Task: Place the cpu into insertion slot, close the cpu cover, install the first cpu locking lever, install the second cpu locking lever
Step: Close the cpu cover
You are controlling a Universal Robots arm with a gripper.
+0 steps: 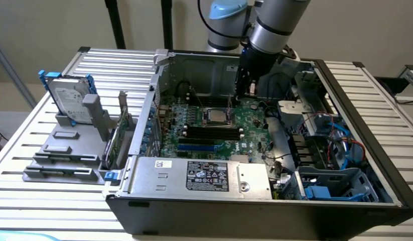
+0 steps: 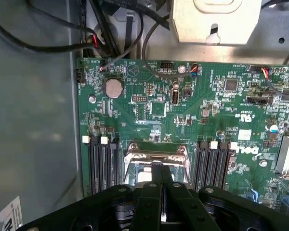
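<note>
Claw: clenched, fingers pressed together with nothing we could see between them. It hung inside the open computer case in the upper middle of the exterior view, just over the socket's far edge.
Socket: sat at the middle of the exterior view on the green circuit board, beside the black memory slots.
Chip: a silvery square lay inside the socket's rim, and we judged it seated.
Cover: a thin silvery frame just ahead of the claw in the wrist view. We could not tell whether it lay fully down.
Chip handling: we judged it light, stiff and flat, with a delicate underside, best held by its edges.
Cover handling: we judged it thin, springy sheet metal, best pressed at its free edge.
Worktop: slatted metal, carrying the case.
</note>
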